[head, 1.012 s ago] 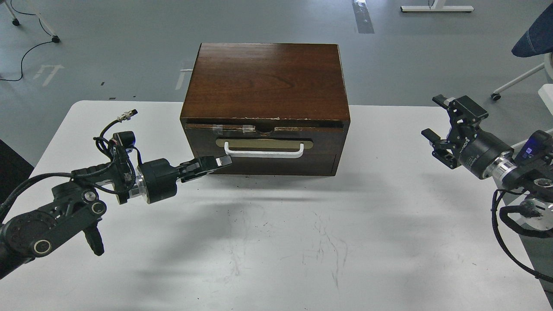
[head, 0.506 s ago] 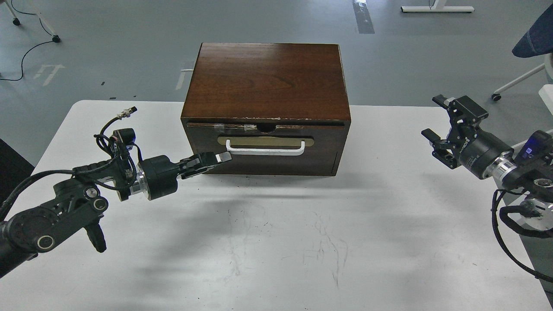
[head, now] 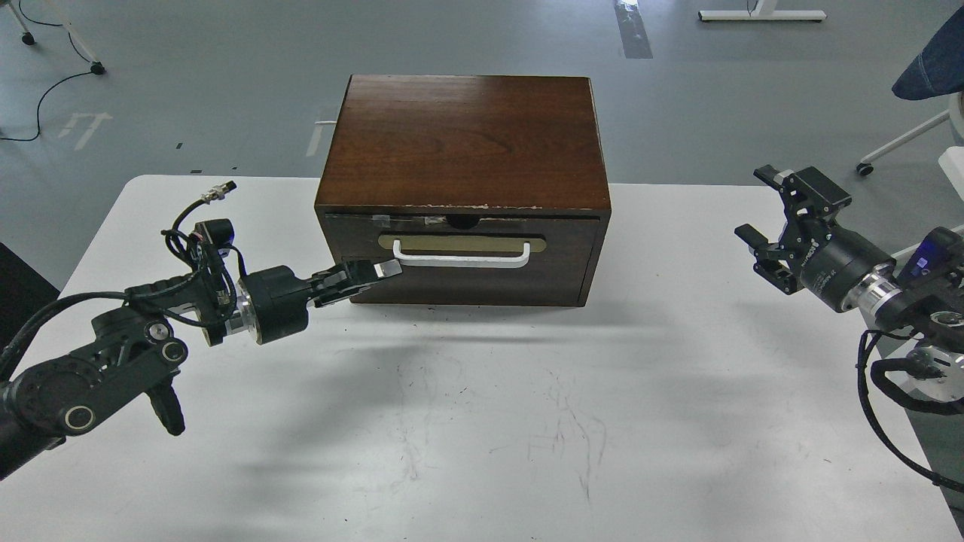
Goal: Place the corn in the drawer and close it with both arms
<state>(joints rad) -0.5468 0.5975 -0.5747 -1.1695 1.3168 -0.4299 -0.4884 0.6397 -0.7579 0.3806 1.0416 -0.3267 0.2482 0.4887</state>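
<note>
**A:** From the head view, where do you stand with the drawer (head: 461,256)?

**B:** You see it pushed in almost flush with the front of the brown box (head: 463,143) at the far middle of the white table (head: 482,421). Only a thin dark slit shows under the chipped top edge. Your left gripper (head: 369,272) lies low and level, its fingers drawn together to a narrow tip, holding nothing. That tip sits against the left part of the drawer front, just beside the left end of the white handle (head: 461,258). I judge you hold it pinched like that so it works as a blunt pusher, not a clamp.

**A:** And the other side?

**B:** Your right gripper (head: 768,218) hangs well apart from the box, out by the right edge of the table, jaws spread wide and empty. Parked there, it keeps clear of the drawer front.

**A:** Where is the corn?

**B:** You cannot see it anywhere. Nothing yellow lies on the table or in either gripper. With the drawer this far in, I judge the corn is inside, though the view cannot confirm it.

**A:** What is left?

**B:** By my reading, only seating the drawer fully home. Press squarely; an off-centre push could slide the whole box.
</note>
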